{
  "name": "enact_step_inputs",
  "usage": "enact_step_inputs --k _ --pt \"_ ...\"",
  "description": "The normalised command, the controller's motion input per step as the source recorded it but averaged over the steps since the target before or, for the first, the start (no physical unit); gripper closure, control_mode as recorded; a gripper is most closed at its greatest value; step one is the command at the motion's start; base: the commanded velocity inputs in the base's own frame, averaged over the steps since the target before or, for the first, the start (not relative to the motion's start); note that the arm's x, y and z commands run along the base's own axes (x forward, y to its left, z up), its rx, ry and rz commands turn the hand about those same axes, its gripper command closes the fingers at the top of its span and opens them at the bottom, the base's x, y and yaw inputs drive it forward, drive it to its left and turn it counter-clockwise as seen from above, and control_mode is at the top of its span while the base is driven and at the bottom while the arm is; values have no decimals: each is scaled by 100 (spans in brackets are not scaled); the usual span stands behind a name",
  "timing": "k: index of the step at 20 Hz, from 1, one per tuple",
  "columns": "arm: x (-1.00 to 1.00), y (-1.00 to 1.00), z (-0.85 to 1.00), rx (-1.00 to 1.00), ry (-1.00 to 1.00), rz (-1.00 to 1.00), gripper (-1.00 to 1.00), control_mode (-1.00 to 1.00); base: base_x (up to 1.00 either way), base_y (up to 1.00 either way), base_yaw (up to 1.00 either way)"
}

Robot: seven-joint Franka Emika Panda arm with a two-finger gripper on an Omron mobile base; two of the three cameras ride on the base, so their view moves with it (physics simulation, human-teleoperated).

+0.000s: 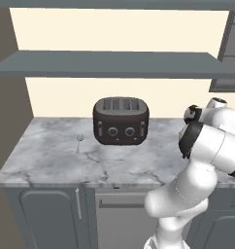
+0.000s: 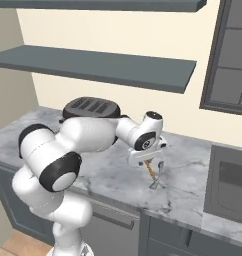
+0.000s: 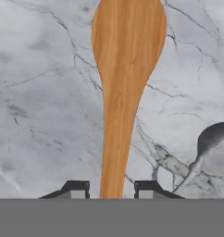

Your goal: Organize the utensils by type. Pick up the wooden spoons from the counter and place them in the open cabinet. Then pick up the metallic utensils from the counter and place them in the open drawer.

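Orange-brown wooden spoon runs between finger tips in hand view, bowl toward 12 o'clock, handle down at 6. Gripper sits low over marble counter in right base view, jaws set either side of handle; firm grip or small gap, cannot tell. Metal spoon lies just beside, at 4 o'clock in hand view. Second metal spoon lies at 9 o'clock of black toaster in left base view.

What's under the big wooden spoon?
The marble counter, with a metal spoon beside it. The wooden spoon hides the marble right beneath, and its handle end goes between the fingers.
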Motion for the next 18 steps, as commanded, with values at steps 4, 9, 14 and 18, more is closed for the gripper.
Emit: enact_step_inputs --k 4,9,14,18 --pt "-70 -3 61 0 -3 42 100 -100 0 0 0" --pt "-53 1 60 -2 0 36 100 -100 0 0 0" --pt "-42 12 57 -5 -13 42 100 -100 0 0 0" --pt "-38 16 51 -5 -17 43 100 -100 0 0 0"
